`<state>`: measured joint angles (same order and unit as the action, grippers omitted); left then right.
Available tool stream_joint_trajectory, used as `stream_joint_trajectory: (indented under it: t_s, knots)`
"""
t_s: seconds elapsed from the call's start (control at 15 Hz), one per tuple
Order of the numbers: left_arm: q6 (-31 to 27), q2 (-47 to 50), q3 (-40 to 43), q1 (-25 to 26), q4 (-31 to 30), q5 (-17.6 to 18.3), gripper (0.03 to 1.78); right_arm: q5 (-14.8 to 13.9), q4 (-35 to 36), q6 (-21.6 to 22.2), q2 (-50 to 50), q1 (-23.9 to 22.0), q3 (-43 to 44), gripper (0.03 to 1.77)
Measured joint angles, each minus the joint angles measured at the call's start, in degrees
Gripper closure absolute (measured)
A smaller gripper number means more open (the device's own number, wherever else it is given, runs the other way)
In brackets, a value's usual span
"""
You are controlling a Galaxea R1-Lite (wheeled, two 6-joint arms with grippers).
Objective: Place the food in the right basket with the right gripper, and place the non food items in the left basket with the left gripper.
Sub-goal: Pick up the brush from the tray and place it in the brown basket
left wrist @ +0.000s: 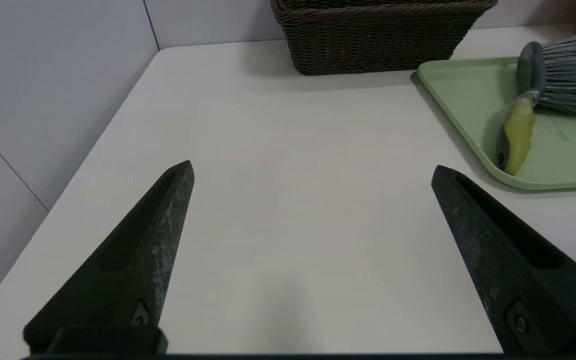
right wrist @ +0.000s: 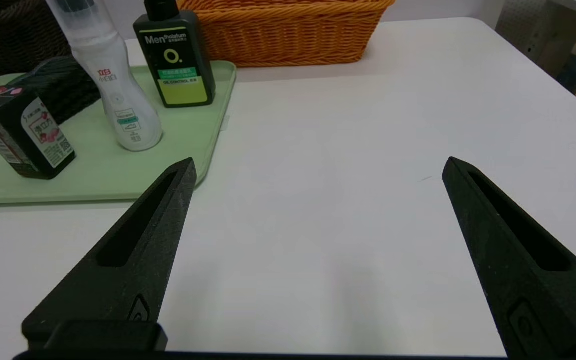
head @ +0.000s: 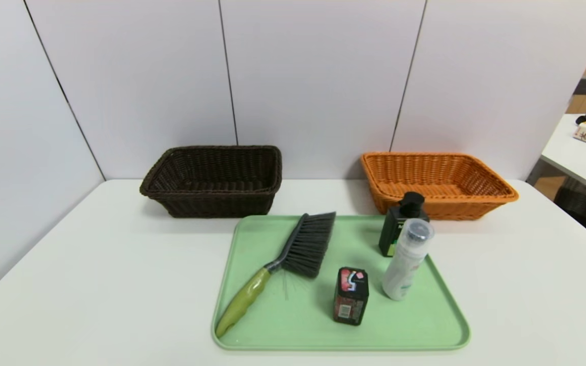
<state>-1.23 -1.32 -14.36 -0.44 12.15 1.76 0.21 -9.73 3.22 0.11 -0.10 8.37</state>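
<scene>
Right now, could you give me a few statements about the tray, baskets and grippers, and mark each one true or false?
1. The brush lies on the green tray. True.
2. The black packet is inside the orange basket. False: it stands on the tray.
3. The left gripper is open over bare table. True.
4. The dark brown basket holds the white bottle. False: the bottle stands on the tray.
5. The right gripper grips the green pump bottle. False: it is open and empty.

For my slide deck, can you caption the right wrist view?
Open right gripper over white table, beside green tray holding black packet, white bottle, green pump bottle; orange basket behind.
</scene>
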Motion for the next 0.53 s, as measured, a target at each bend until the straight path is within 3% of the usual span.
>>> stream_joint_trajectory:
  t_s: [0.53]
  knots:
    - [0.57, -18.86, -16.34, 0.0, 4.38, -0.85, 0.12, 0.37, -2.91, 0.33, 17.38, 0.95, 13.34, 0.1]
